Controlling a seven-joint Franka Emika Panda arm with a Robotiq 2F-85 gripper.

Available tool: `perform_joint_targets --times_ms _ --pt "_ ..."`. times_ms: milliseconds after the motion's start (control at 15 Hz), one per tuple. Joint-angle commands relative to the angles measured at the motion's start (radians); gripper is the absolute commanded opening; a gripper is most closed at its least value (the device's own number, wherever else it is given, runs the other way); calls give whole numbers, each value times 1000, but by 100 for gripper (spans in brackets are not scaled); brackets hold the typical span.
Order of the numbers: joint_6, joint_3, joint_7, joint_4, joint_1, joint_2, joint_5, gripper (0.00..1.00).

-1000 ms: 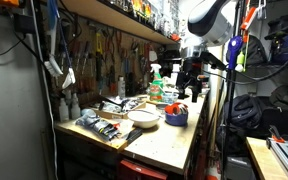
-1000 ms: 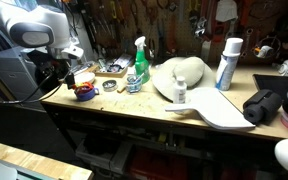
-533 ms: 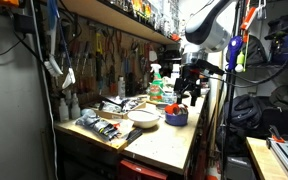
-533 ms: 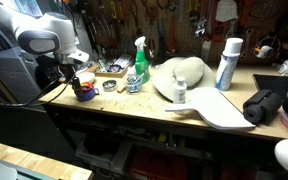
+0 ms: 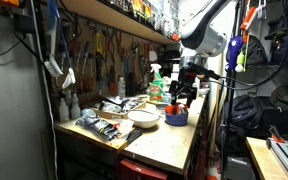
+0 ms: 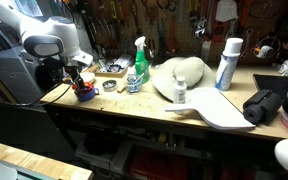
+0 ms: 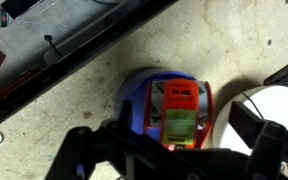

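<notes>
A blue bowl [image 7: 164, 100] sits on the workbench and holds an orange and green box [image 7: 179, 115] with red pieces around it. The bowl also shows in both exterior views [image 5: 176, 117] [image 6: 84, 94]. My gripper [image 7: 174, 152] hangs straight over the bowl, its two dark fingers [image 7: 84, 150] spread wide on either side of the box without touching it. In both exterior views the gripper [image 5: 182, 97] [image 6: 78, 78] is just above the bowl. It holds nothing.
A white dish [image 5: 143, 117] [image 7: 276, 112] stands next to the bowl. A green spray bottle [image 6: 140, 62], a small bottle [image 6: 180, 92], a white dome [image 6: 184, 72] and a white can [image 6: 227, 62] stand along the bench. Tools [image 5: 102, 125] lie at the near end.
The arm has shifted sideways over the bench and come down, so the gripper now hangs right above the blue bowl.
</notes>
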Motion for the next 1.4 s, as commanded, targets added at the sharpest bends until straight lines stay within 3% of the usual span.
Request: perform_joint_targets --times_ms 0,267,600,867,1067,1333 --pt "4 11 -25 19 3 31 39 73" --pt "-8 21 -19 29 0 63 29 41" --pt "-32 17 -4 8 -17 -22 -16 40" --pt "-59 8 57 -34 -70 -159 -163 40" --pt "-5 18 195 -74 -146 -247 -281 40" --pt "-29 36 395 -120 -292 -339 -462 40"
